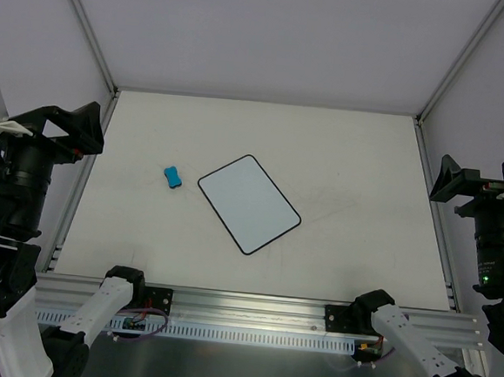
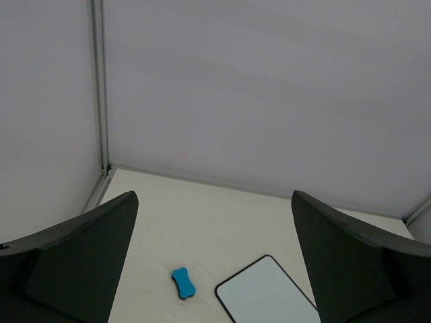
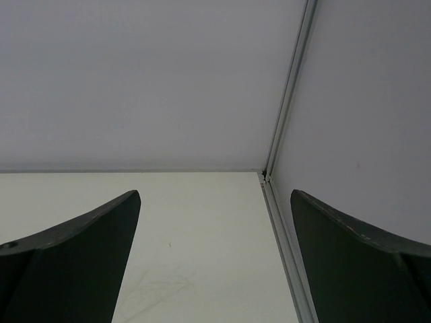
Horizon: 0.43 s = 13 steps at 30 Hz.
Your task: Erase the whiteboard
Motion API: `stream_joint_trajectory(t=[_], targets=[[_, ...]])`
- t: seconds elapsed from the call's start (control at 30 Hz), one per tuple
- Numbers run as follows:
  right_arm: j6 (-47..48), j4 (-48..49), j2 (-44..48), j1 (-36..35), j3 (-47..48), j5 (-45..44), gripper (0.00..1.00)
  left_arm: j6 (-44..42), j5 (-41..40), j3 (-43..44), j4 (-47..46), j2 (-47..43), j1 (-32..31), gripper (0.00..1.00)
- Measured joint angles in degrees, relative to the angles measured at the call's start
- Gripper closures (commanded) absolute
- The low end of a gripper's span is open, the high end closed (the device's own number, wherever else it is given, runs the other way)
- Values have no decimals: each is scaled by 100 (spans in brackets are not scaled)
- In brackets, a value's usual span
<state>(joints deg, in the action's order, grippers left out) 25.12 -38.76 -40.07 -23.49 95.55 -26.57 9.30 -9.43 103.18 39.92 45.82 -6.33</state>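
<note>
Top external: whiteboard (image 1: 249,204) flat mid-table (image 1: 367,163), set diagonally, no writing discernible | blue eraser (image 1: 173,176) just left of it, not touching, likely within left arm's reach | left gripper (image 2: 214,196) high at left edge, jaws wide, empty, overlooking eraser | right gripper (image 3: 215,196) at right edge, jaws wide, empty, clear of workspace.

One overhead camera, two raised wrist cameras.

The top view looks steeply down from behind the arm bases (image 1: 127,281) over the whole table (image 1: 367,163). The left wrist view looks past the left gripper (image 2: 214,195) from the left edge toward the far wall (image 2: 256,87), sharing the whiteboard (image 2: 269,296) and eraser (image 2: 183,282) with the top view. The right wrist view, past the right gripper (image 3: 215,195), faces the far right corner (image 3: 266,173).
</note>
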Motion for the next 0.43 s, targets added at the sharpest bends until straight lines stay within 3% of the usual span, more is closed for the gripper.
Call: stream_joint_trajectory(t=[0.43], targets=[[-2,190,-4,0,-162,92,1,2,-334,-98,2,-72,0,1]])
